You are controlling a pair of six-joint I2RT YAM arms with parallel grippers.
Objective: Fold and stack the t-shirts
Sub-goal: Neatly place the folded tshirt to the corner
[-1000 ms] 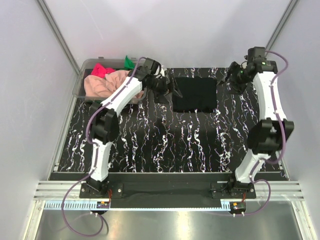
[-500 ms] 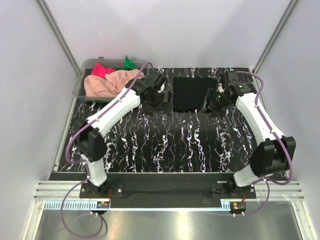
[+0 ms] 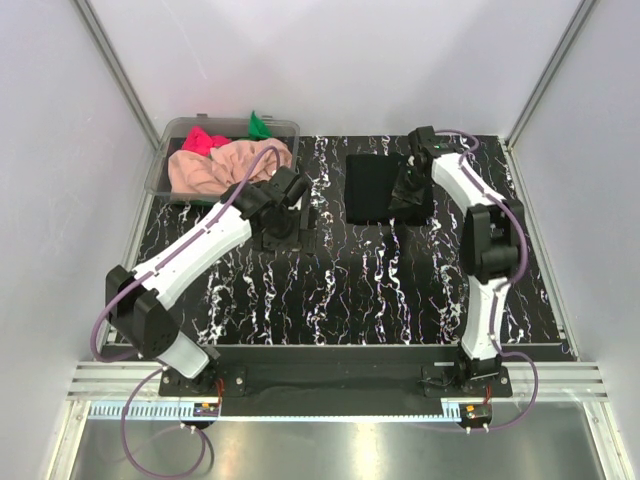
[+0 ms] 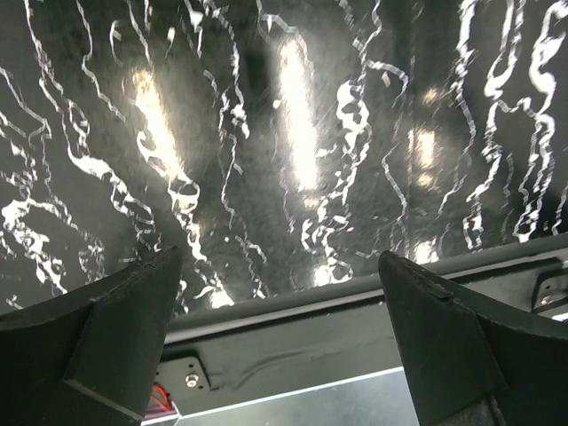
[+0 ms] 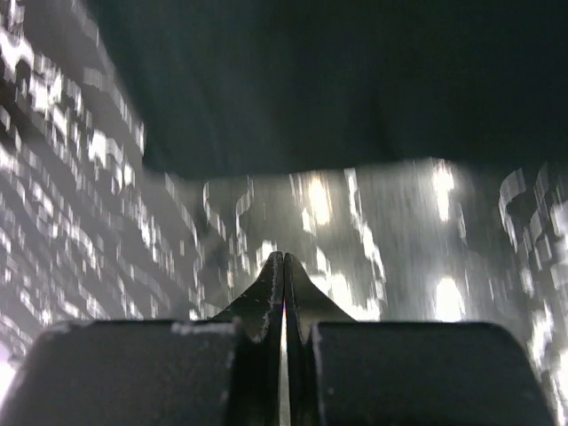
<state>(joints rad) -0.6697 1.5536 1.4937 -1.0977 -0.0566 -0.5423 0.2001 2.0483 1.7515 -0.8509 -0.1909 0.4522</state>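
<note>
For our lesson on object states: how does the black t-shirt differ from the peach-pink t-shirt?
The black t-shirt lies folded flat on the table; the peach-pink t-shirt sits bunched in the clear tub. The black t-shirt lies apart from other shirts; the peach-pink t-shirt touches them. Both are plain cloth.

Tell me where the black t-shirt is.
In the top view the black t-shirt lies folded at the far middle of the table, right of the clear tub, with the right claw at its right edge.
</note>
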